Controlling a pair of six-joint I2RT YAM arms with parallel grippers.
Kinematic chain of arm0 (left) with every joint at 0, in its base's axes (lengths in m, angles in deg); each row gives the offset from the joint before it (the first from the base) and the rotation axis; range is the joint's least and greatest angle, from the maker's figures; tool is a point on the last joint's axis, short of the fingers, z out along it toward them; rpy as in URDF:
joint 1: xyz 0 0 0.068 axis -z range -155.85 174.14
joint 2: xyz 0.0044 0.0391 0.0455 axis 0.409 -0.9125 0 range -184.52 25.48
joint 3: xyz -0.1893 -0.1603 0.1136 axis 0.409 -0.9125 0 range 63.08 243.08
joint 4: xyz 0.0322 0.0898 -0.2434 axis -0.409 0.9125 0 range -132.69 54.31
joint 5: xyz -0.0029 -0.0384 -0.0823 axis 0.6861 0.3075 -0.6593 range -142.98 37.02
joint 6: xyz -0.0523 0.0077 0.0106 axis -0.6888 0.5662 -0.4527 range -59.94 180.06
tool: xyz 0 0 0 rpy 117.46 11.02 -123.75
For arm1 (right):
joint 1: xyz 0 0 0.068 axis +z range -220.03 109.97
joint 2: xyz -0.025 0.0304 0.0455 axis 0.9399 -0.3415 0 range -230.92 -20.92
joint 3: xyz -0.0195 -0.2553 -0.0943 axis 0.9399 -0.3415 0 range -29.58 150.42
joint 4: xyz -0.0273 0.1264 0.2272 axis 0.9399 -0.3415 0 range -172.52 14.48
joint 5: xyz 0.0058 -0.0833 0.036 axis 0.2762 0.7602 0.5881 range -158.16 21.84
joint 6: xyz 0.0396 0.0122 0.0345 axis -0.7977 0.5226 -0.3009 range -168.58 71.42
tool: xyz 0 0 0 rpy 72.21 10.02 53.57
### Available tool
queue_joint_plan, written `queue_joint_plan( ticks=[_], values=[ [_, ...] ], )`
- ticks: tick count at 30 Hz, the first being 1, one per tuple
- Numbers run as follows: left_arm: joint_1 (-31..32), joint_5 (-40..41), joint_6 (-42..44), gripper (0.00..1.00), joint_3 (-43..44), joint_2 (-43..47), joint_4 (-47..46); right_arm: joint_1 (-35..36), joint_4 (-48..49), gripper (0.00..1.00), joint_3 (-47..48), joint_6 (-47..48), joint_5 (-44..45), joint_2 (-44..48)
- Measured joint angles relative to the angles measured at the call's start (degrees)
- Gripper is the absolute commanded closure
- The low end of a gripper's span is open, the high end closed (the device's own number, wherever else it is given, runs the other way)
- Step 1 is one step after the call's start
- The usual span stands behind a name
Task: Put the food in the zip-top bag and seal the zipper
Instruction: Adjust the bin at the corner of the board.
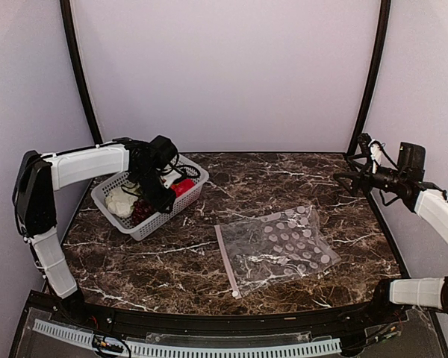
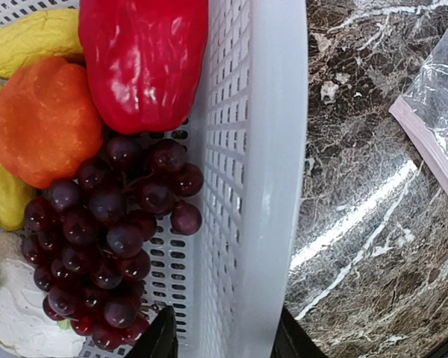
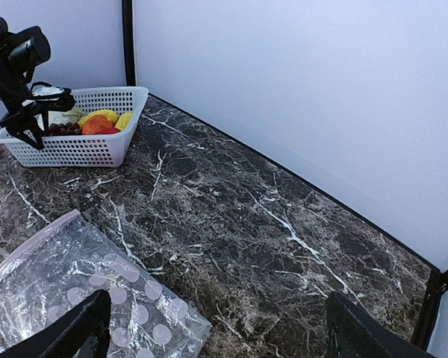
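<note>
Surface [image 1: 209, 186]: dark marble.
Zip-top bag [image 1: 284, 250]: flat, centre-right, apart fr basket.
Basket [image 1: 168, 216]: white mesh, far left.
R gripper [image 3: 216, 298]: fingers wide apart, above right side.
L gripper [image 2: 225, 335]: fingers straddle basket wall; can't tell if clamped.
Food: all in basket – grapes [image 2: 104, 239], red pc [image 2: 145, 60], orange pc [image 2: 45, 119], yellow pcs [image 2: 30, 41], whitish pc [image 2: 19, 321].
Zipper [image 1: 228, 261]: bag's edge twd basket.

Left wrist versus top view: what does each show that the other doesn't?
Left wrist only: the orange piece and the yellow pieces. Top only: the whole dotted zip-top bag and the right arm at the table edge. Both: basket, left gripper, grape bunch, red piece, zipper, marble table.
</note>
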Motion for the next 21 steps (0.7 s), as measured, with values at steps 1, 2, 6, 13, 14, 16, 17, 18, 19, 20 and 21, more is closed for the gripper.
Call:
queue_joint_plan(
  ticks=[1,2,6,13,14,16,17,18,19,20,21],
  values=[
    [0.0,-0.2,0.0,0.65,0.0,-0.5,0.0,0.0,0.0,0.04,0.0,0.1,-0.1,0.0],
    [0.1,-0.3,-0.1,0.66,0.0,-0.8,0.1,0.0,-0.1,0.04,0.0,0.2,-0.2,0.0],
    [0.1,-1.2,-1.7,0.76,0.0,-1.0,0.6,0.0,-0.8,0.04,0.0,0.3,-0.5,0.0],
    [0.7,-2.8,-7.4,0.91,-1.4,0.2,-1.7,0.0,-1.4,0.04,0.0,0.5,-1.0,0.0],
    [1.1,-3.0,-9.1,0.96,-2.0,0.7,-2.6,0.0,-1.4,0.04,0.0,0.5,-1.0,0.0],
    [1.7,-3.0,-12.4,0.99,-3.4,1.9,-2.8,0.0,-1.6,0.04,0.0,0.5,-1.0,0.0],
    [2.2,-2.8,-14.3,0.99,-3.9,2.4,-2.8,0.0,-1.6,0.04,0.0,0.5,-1.1,0.0],
    [2.5,-2.3,-16.5,0.99,-4.2,2.6,-3.1,0.0,-1.7,0.04,0.0,0.5,-1.2,0.0],
    [3.6,-1.9,-18.1,0.99,-4.3,2.6,-3.4,0.0,-1.7,0.04,0.0,0.5,-1.2,0.0],
    [4.4,-1.5,-19.8,0.99,-4.3,2.6,-3.6,0.0,-1.7,0.04,0.0,0.5,-1.2,0.0],
    [5.4,-0.8,-21.9,0.99,-4.4,2.6,-4.0,0.0,-1.7,0.04,0.0,0.5,-1.2,0.0]
  ],
)
